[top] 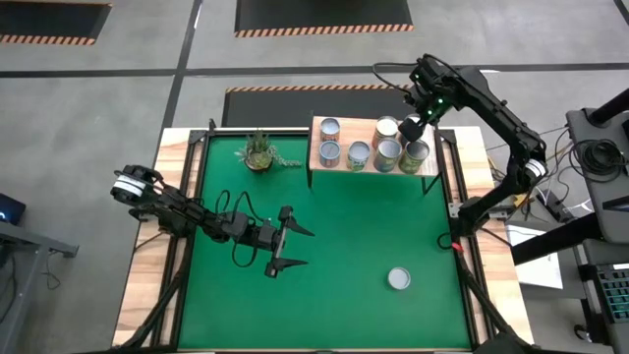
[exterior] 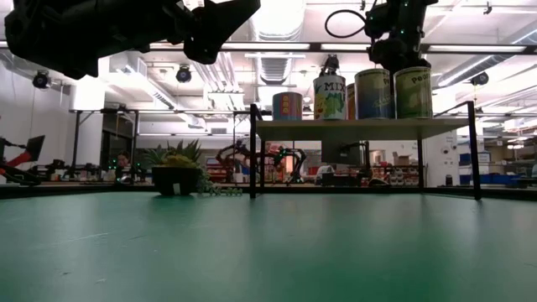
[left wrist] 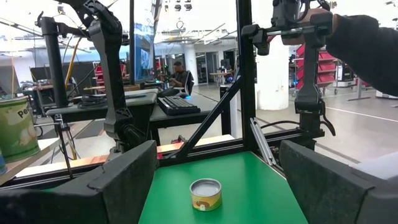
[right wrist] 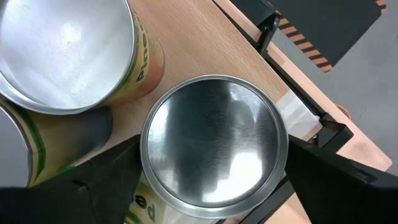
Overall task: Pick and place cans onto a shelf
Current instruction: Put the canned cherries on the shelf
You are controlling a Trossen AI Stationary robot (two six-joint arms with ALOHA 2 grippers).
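Fingers of the left gripper (top: pixel 286 239) stand wide apart over the green mat (top: pixel 373 226), holding nothing. Beyond it we see one can (top: pixel 398 279) alone on the mat. Farther, the shelf (top: pixel 339 169) carries six cans, and the right gripper (top: pixel 414 138) sits around the end can (right wrist: pixel 214 140); we cannot tell if it grips.

left tool (top: pixel 286 239) open, raised over table centre-left | right tool (top: pixel 413 126) raised at far right, cannot tell if it grips
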